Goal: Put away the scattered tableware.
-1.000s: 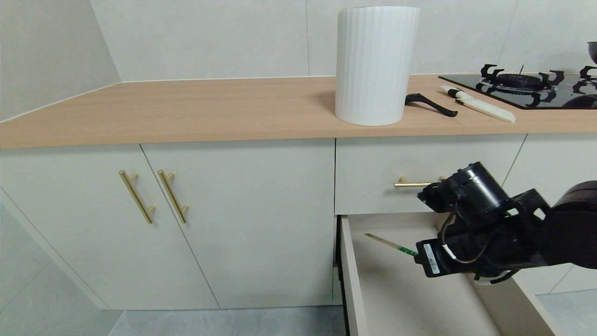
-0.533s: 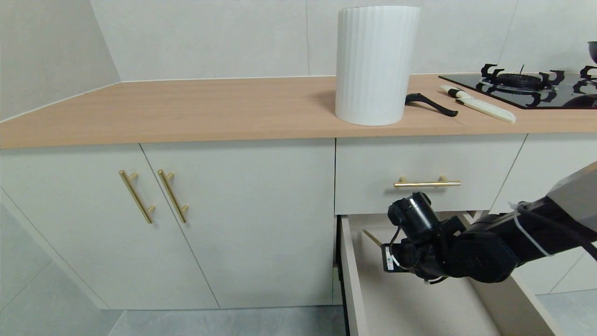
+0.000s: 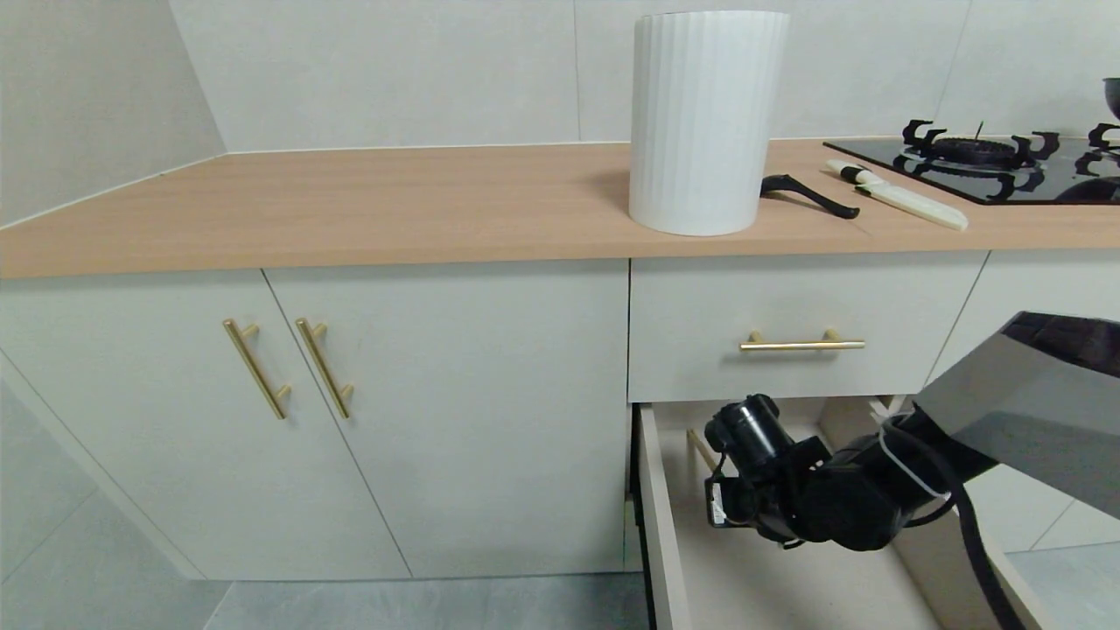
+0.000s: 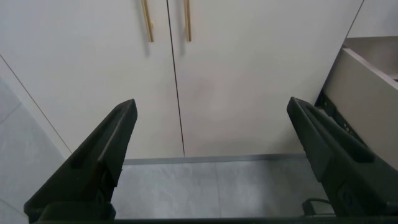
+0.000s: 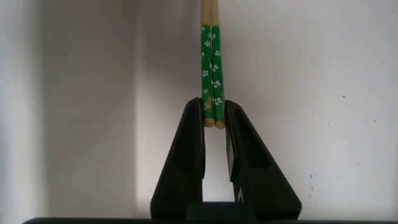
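Right wrist view: right jaws clamp the chopsticks (image 5: 210, 68) by their green ends.

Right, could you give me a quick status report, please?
Right gripper shut on chopsticks, inside open drawer. Left gripper open. Nothing seen in the way.

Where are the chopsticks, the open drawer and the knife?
chopsticks (image 5: 206, 74), right wrist view, green patterned end.
drawer (image 3: 661, 525), head view, its left side wall.
knife (image 3: 914, 210), head view, middle of pale blade.
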